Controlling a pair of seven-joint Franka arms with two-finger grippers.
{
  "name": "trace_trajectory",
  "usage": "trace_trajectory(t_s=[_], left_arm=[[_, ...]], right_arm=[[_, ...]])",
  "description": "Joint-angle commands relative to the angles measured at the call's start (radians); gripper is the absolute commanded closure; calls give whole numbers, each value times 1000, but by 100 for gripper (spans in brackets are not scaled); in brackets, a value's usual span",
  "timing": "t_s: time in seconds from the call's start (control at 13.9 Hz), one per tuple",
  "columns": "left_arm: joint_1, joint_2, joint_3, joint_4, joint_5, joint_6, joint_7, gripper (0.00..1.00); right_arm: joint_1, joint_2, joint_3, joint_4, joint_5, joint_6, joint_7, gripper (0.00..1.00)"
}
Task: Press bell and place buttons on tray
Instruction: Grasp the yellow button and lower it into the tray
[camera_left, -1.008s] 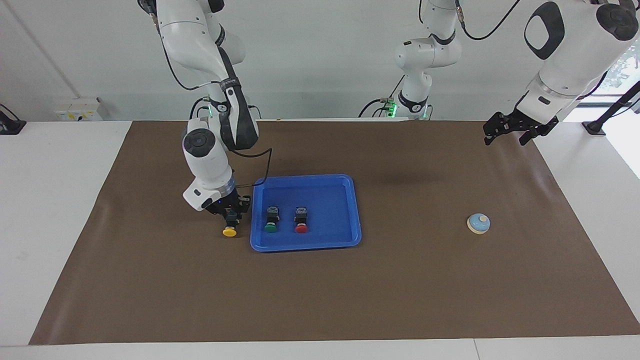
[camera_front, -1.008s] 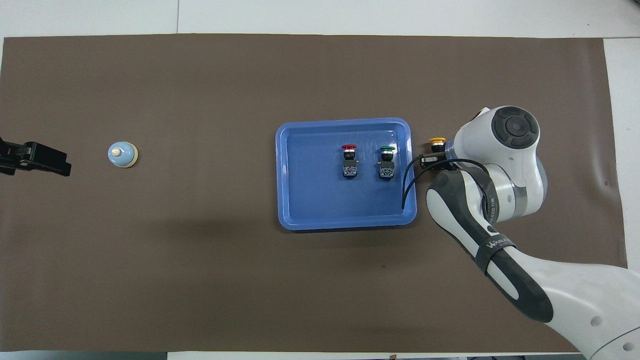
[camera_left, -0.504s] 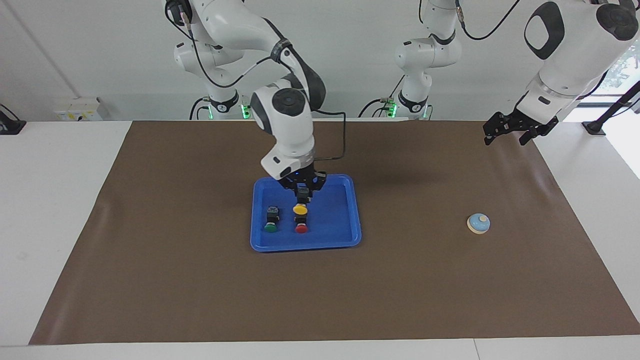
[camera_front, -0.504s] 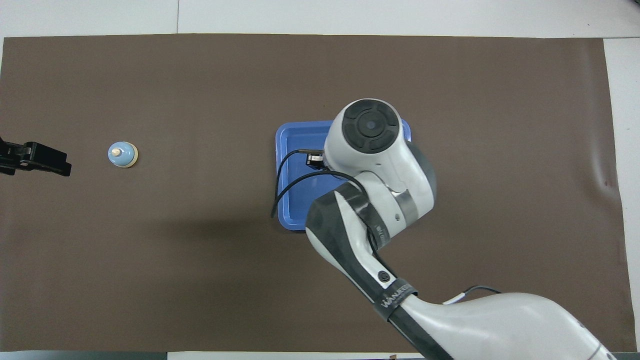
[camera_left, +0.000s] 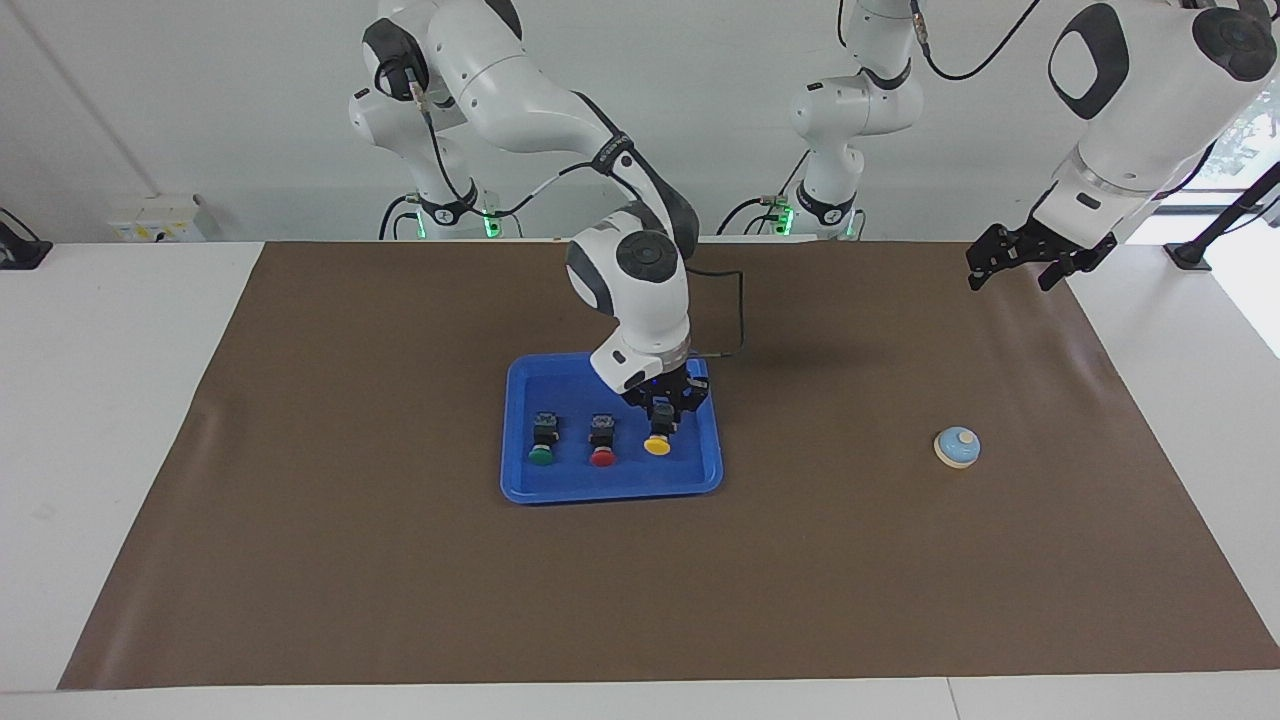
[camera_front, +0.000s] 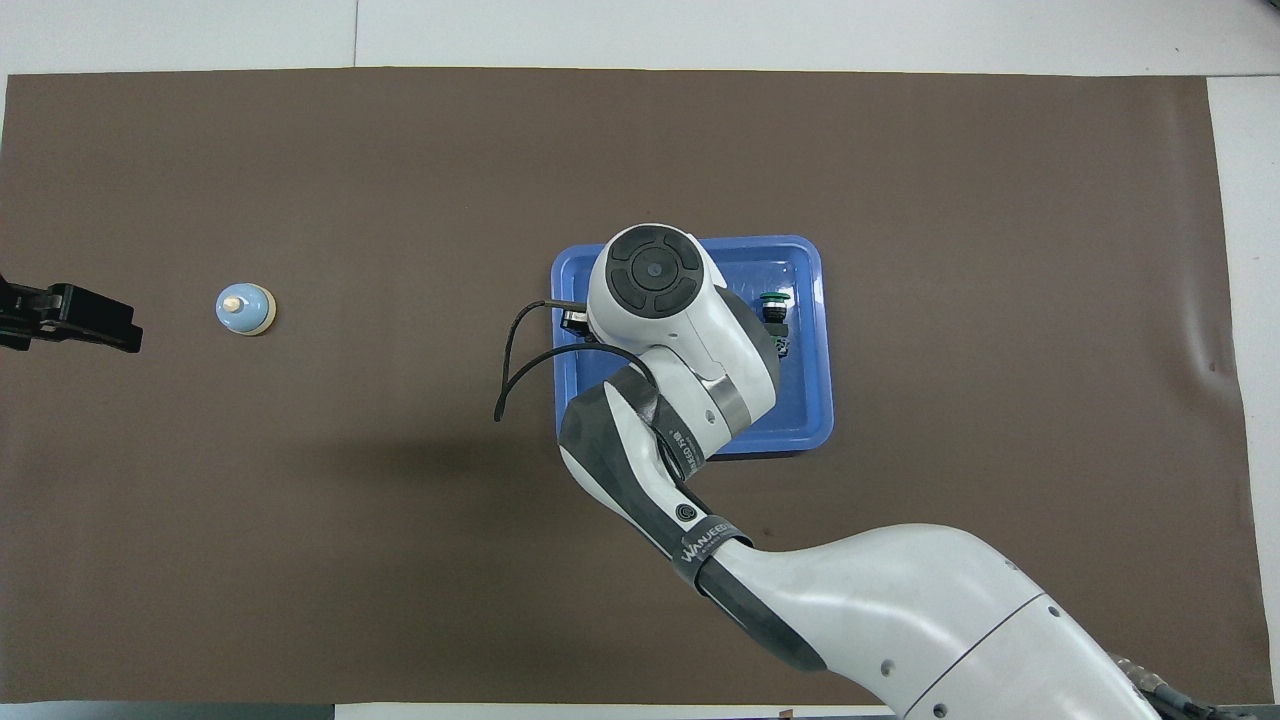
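Right gripper (camera_left: 660, 418): low over the tray's end toward the left arm; its fingers are pinched on the black body of the yellow button (camera_left: 657, 441); the overhead view hides this grip under the wrist.
Yellow button: cap pointing away from the robots, body running back toward them under the fingers; it hangs at or just above the tray floor, and I cannot tell whether it already touches.
Tray (camera_left: 612, 491): blue, near the middle of the worktop (camera_left: 400, 600); it holds the green button (camera_left: 541, 443) toward the right arm's end and the red button (camera_left: 602, 443) in the middle, both lying with caps away from the robots.
Key relation: the yellow button lines up in the same row just beside the red one, long axis parallel to it, with free tray floor directly below the fingers; the coming move looks like a short straight drop and a release, not a sideways shift.
Risk, as a judgement: opening too high could let the round cap roll the button toward the rim.
Bell (camera_left: 957, 447): alone on the brown mat (camera_left: 850, 600), well apart from the tray, toward the left arm's end.
Left gripper (camera_left: 1030, 262): raised above the mat's edge, fingers spread and empty; it waits; it is much the nearer arm to the bell.
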Motion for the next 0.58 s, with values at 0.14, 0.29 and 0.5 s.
trace_trajectory(t_s=[0.14, 0.29, 0.5], left_arm=[[-7, -17, 8, -9, -11, -7, -9, 0], [-7, -17, 8, -9, -11, -7, -9, 0], [-7, -17, 8, -9, -11, -7, -9, 0]], right_arm=[[5, -16, 5, -29, 3, 22, -32, 0], [1, -26, 2, 19, -10, -61, -30, 0], [-57, -171, -9, 13, -35, -168, -56, 0]])
